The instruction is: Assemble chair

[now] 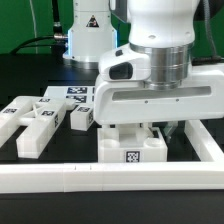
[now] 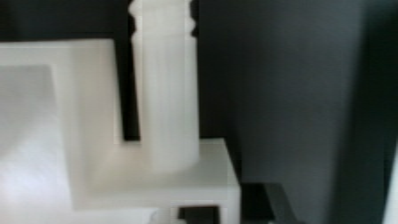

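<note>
My gripper point(image 1: 148, 130) is low over a white blocky chair piece point(image 1: 130, 148) that carries a square tag and stands against the front rail. The wide white hand is just above its top. In the wrist view the same piece point(image 2: 160, 185) fills the left part of the frame, with a narrow upright bar point(image 2: 160, 80) and a flat tray-like part point(image 2: 45, 120) beside it. Dark fingertips point(image 2: 267, 205) show at the piece's edge with a thin white strip between them, so the jaws look closed on it. Several loose chair pieces point(image 1: 40, 118) with tags lie at the exterior view's left.
The long white L-shaped rail point(image 1: 110, 178) runs along the front and up the exterior view's right side. The marker board point(image 1: 75, 93) lies behind the loose pieces. The arm's base point(image 1: 88, 35) stands at the back with cables.
</note>
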`<state>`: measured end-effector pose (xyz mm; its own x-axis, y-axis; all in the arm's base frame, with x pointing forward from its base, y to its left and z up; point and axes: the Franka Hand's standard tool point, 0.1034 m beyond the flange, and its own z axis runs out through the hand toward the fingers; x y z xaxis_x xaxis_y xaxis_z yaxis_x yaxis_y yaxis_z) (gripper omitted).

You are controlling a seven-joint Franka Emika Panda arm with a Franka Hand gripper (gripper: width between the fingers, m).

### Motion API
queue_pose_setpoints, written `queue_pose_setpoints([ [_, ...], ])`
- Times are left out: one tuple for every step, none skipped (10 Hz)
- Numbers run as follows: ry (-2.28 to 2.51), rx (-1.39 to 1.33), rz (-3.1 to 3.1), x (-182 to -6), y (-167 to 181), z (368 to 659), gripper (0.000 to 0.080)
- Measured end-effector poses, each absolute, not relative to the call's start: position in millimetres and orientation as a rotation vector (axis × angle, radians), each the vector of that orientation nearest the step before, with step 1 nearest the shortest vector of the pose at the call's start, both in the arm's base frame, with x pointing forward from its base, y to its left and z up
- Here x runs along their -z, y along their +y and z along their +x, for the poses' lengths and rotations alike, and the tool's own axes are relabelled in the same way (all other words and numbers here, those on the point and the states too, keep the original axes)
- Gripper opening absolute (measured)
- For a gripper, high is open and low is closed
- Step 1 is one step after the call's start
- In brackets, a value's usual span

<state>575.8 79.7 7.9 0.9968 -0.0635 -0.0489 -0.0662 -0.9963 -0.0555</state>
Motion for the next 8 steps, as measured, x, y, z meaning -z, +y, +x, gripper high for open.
queue_pose_setpoints([
  [0.134, -0.063, -3.080, -8.0, 87.8, 580.8, 0.0034],
  [0.135, -0.057, -3.079, -8.1, 95.1, 584.3, 0.0034],
  [0.127, -0.052, -3.079, -8.1, 99.0, 586.2, 0.0034],
  [0.126, -0.046, -3.078, -8.2, 103.1, 589.0, 0.0034],
  [0.116, -0.036, -3.077, -8.9, 107.9, 593.1, 0.0034],
  [0.108, -0.028, -3.076, -9.1, 111.9, 596.0, 0.0034],
  [0.101, -0.026, -3.077, -9.3, 112.7, 596.8, 0.0034],
  [0.088, -0.024, -3.077, -9.6, 112.6, 597.4, 0.0034],
])
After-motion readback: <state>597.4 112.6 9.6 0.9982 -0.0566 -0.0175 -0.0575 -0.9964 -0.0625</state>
